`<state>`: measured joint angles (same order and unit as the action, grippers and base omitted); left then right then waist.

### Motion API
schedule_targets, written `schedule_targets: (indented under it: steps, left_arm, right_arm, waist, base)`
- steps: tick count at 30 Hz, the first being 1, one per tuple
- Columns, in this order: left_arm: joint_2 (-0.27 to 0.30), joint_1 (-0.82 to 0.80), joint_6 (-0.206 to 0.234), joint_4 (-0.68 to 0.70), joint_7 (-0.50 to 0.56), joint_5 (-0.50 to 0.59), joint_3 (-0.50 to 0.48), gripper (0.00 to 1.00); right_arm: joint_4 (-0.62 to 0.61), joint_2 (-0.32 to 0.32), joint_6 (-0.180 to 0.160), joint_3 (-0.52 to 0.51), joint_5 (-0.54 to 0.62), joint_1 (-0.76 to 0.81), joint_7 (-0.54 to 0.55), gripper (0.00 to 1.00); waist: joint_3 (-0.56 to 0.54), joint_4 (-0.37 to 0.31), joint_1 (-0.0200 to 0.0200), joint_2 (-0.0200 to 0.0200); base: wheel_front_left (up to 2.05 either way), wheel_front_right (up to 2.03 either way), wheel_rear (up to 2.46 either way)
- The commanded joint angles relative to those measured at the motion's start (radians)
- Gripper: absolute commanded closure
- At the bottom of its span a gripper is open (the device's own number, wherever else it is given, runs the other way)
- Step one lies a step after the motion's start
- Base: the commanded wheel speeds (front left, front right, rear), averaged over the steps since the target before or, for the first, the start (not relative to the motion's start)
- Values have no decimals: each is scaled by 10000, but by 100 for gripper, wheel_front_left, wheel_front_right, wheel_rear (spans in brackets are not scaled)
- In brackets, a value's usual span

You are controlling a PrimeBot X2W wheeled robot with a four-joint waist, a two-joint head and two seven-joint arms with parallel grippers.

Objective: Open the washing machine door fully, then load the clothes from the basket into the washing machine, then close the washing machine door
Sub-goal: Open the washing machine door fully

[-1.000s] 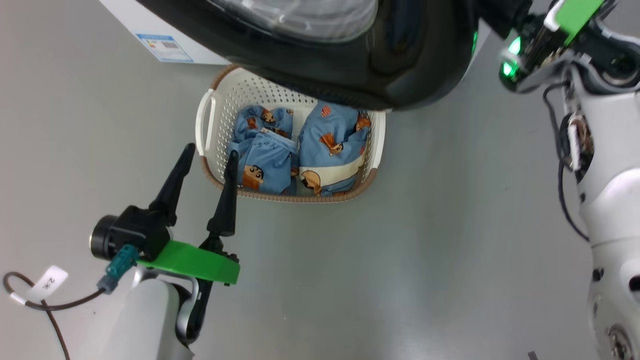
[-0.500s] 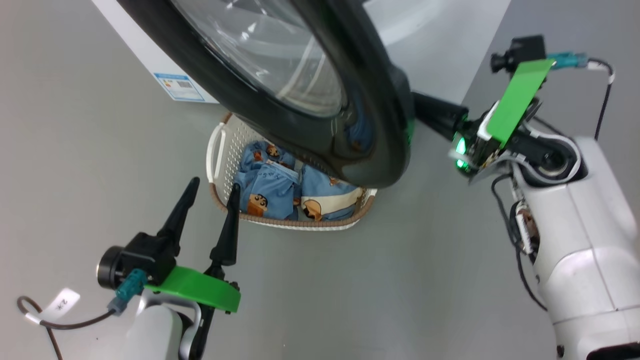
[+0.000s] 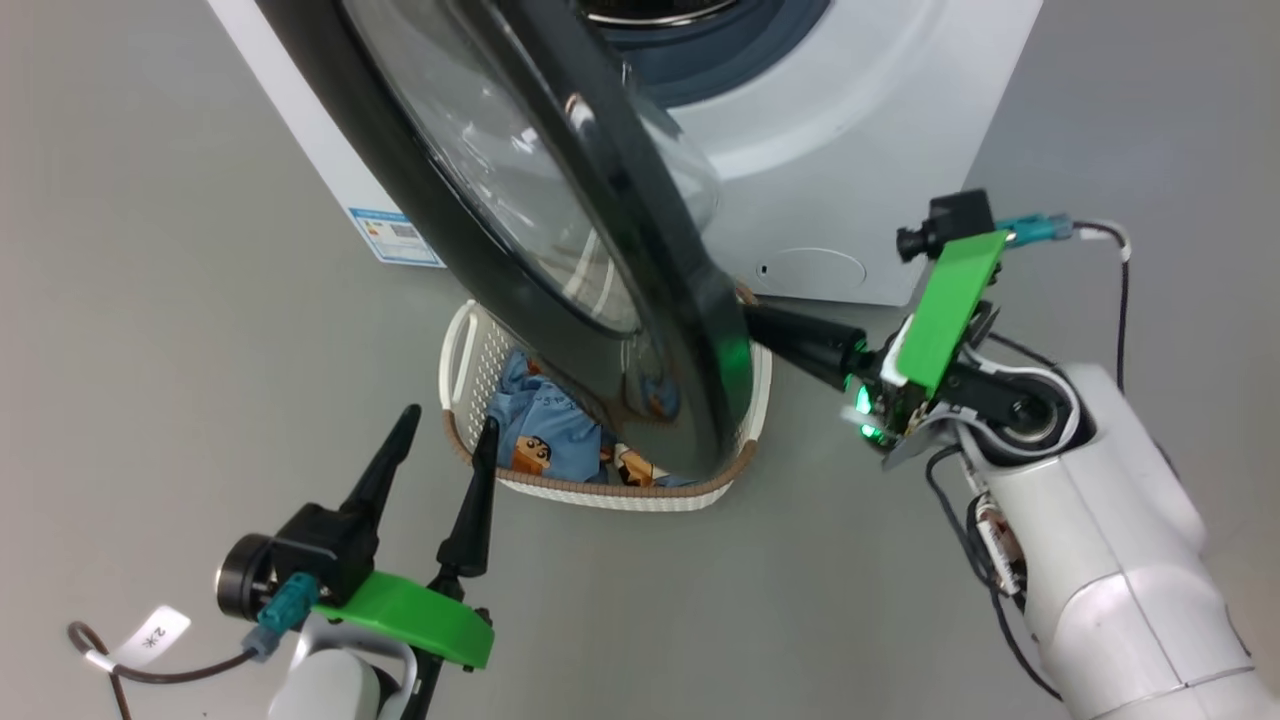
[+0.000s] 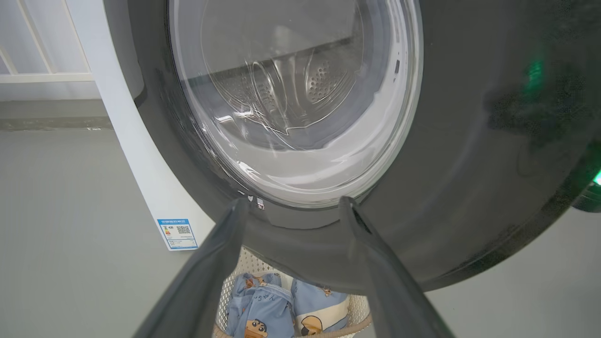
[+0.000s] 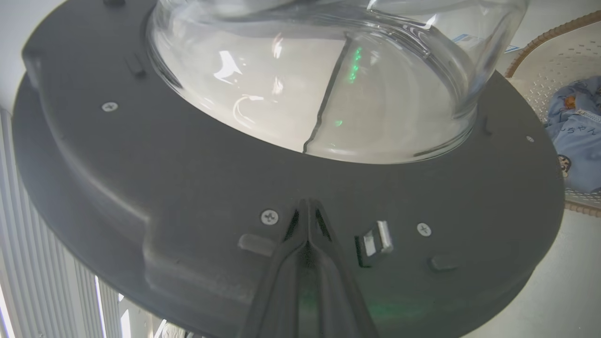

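The washing machine door [image 3: 560, 250] stands partly open, its black rim and glass bowl [image 5: 328, 94] hanging over the basket [image 3: 610, 495]. My right gripper [image 3: 768, 325] is shut, and its joined fingertips [image 5: 307, 206] press on the door's inner face beside the latch. My left gripper [image 3: 440, 440] is open in front of the basket with nothing between its fingers [image 4: 235, 220]. The light-blue clothes [image 3: 540, 440] lie in the basket, partly hidden by the door, and the clothes [image 4: 281, 310] also appear in the left wrist view. The white washing machine [image 3: 850, 130] shows its grey ring at the top.
A blue label [image 3: 395, 235] sits low on the machine's front. Grey floor [image 3: 150, 350] spreads to the left and in front of the basket. My right forearm [image 3: 1090, 560] reaches in from the lower right.
The head camera has shifted, bringing the machine's front into view. The door has swung farther out over the basket, with my shut right gripper following its inner side. The left gripper stays open.
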<state>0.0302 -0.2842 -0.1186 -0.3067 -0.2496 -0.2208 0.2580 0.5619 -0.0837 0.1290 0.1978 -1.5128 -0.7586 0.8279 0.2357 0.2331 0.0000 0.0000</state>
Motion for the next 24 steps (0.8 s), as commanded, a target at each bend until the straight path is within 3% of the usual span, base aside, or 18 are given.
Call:
schedule_targets:
  steps: [1,11,24]
  left_arm:
    - [200,6,35,176,-122,111,-272,0]
    - [200,215,57,123,-122,1,-121,0]
    - [200,389,111,120,-122,35,-163,0]
  right_arm:
    - [-254,330,17,369,-207,138,-70,100]
    - [-246,333,17,1756,-961,474,-866,100]
    - [-10,334,17,2442,-1476,594,-1442,100]
  waist:
    - [-119,71,0,0]
    - [-471,350,0,0]
    - [-690,363,0,0]
  base:
    - [0,0,0]
    - [0,0,0]
    - [0,0,0]
